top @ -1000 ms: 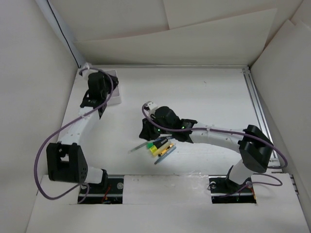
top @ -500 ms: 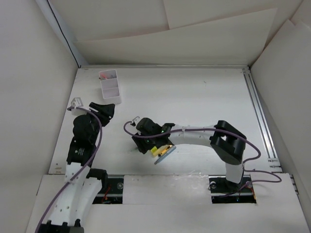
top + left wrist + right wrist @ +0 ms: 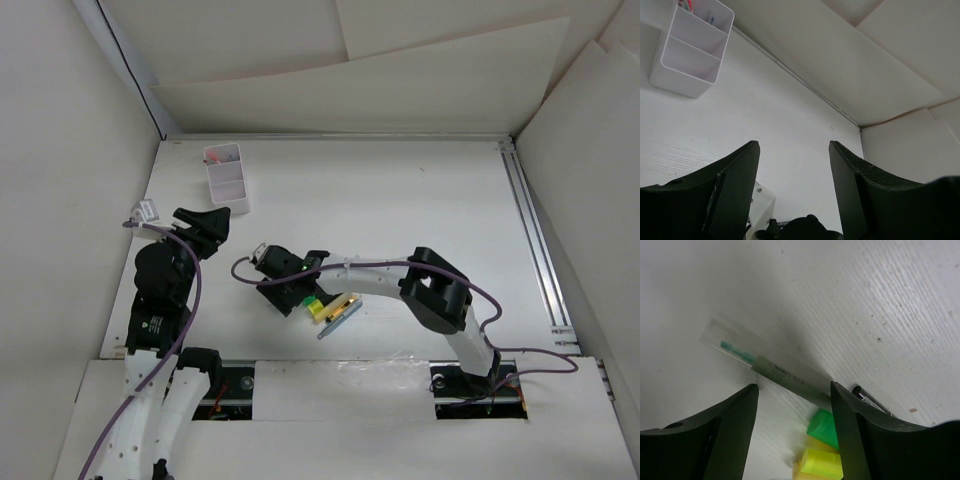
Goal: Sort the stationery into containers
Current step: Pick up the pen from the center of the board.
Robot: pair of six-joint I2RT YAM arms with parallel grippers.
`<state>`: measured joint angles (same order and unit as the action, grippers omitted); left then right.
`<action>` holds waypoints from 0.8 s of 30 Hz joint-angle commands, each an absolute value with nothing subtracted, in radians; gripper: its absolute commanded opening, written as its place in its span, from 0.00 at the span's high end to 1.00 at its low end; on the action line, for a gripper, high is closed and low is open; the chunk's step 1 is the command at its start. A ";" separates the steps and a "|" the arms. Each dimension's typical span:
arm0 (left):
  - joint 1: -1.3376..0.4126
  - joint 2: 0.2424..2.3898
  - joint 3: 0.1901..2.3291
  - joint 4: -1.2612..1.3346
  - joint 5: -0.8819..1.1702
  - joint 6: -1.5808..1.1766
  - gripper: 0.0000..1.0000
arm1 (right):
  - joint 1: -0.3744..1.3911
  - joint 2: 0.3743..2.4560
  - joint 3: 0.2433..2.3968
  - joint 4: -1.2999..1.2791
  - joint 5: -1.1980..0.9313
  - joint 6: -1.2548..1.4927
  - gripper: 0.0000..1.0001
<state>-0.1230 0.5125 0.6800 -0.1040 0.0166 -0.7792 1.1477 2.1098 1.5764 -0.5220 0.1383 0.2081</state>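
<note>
The white table top [image 3: 400,200] showed a fine ribbed grain and a few dark specks in the right wrist view. White board walls [image 3: 350,90] closed it in at the left, back and right, with overlapping sheets across the back. A silver metal rail [image 3: 530,230] ran along the table's right edge, and a white ledge [image 3: 340,400] covered the near edge between the two arm bases.

The small white translucent plastic box with divided compartments [image 3: 227,178] stood near the far left corner of the table. A red pen [image 3: 213,157] stood in its farthest compartment.

The left gripper [image 3: 205,225] hung on the near side of the box, apart from it. Its jaws stood partly apart and held nothing.

The right gripper [image 3: 794,392] was down over the loose stationery in the near middle of the table, well apart from the box. Its jaws were spread wide and gripped nothing. A thin grey pen with a clear cap [image 3: 785,377] lay flat on the table, crossing the gap between them. Just beside that pen lay the yellow-green highlighters [image 3: 821,460] and the end of a black pen [image 3: 867,399]. In the top view a grey-blue pen [image 3: 340,320] lay slantwise at the right of the cluster.
</note>
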 commanded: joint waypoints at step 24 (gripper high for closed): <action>-0.130 0.560 0.733 -0.034 0.034 -0.765 0.44 | 1.127 2.134 1.611 -0.381 0.101 0.114 0.95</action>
